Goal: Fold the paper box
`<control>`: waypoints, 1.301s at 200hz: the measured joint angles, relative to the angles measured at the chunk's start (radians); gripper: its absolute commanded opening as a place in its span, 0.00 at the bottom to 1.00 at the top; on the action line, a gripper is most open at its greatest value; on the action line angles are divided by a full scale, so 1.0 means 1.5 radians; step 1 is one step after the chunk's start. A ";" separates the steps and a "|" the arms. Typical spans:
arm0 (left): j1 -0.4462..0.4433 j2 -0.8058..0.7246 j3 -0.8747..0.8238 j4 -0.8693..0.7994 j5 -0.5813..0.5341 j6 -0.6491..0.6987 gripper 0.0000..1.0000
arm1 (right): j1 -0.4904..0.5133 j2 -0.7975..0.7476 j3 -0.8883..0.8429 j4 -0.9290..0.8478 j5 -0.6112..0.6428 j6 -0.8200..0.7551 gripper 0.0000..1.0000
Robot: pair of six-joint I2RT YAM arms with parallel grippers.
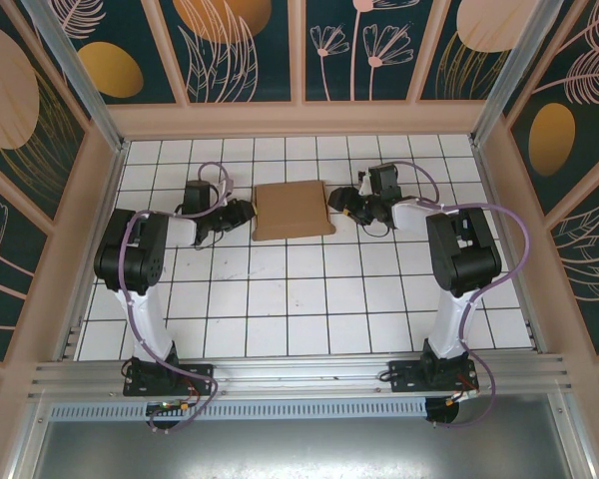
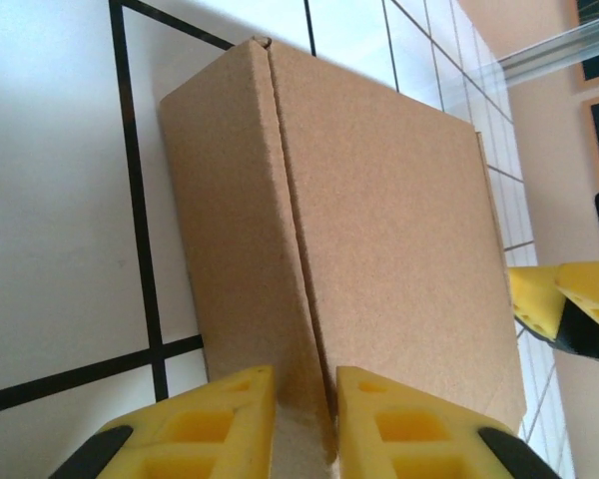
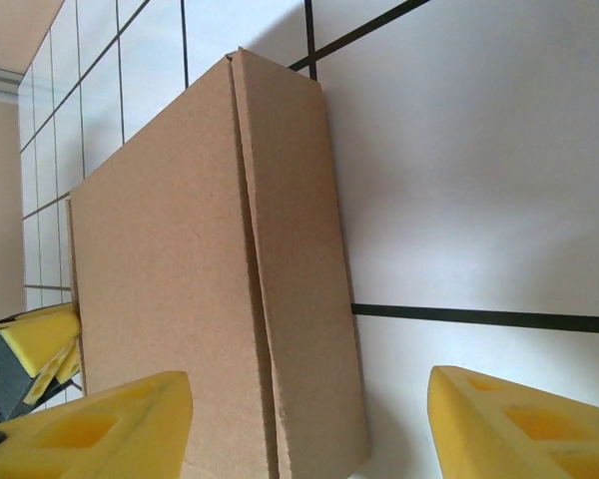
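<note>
While right pincer (image 3: 309, 427) gapes, left pincer (image 2: 305, 424) seemingly nips paper box (image 1: 293, 210).

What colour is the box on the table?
The box is plain brown cardboard, with no print; the left wrist view shows it best.

The paper box (image 1: 293, 210), plain brown cardboard, lies closed and flat, centred toward the far side

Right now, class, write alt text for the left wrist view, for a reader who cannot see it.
A folded brown paper box lies on the white tiled table, its near edge between the left gripper's two close-set yellow fingers. The right gripper's yellow tip shows at the box's far side.
</note>
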 measured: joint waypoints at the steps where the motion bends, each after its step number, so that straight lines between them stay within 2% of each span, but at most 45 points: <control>1: 0.001 0.001 -0.001 0.002 0.001 -0.001 0.21 | 0.000 0.000 0.000 0.000 0.000 0.001 0.64; 60: 0.030 0.021 -0.025 0.079 0.064 -0.039 0.15 | 0.002 0.016 0.005 0.024 -0.043 0.014 0.65; 110: 0.054 0.032 -0.043 0.127 0.093 -0.069 0.15 | 0.004 0.023 0.005 0.038 -0.069 0.026 0.66; 162: 0.064 0.039 -0.048 0.141 0.102 -0.078 0.16 | 0.005 0.036 0.006 0.067 -0.106 0.044 0.76; 186: 0.065 0.039 -0.049 0.141 0.102 -0.078 0.16 | 0.005 0.039 0.005 0.090 -0.124 0.056 0.76; 237: 0.065 0.039 -0.049 0.140 0.102 -0.078 0.18 | -0.008 0.011 -0.048 0.135 -0.077 0.104 0.76; 260: 0.065 0.039 -0.049 0.138 0.102 -0.078 0.18 | -0.016 -0.001 -0.061 0.160 -0.068 0.120 0.81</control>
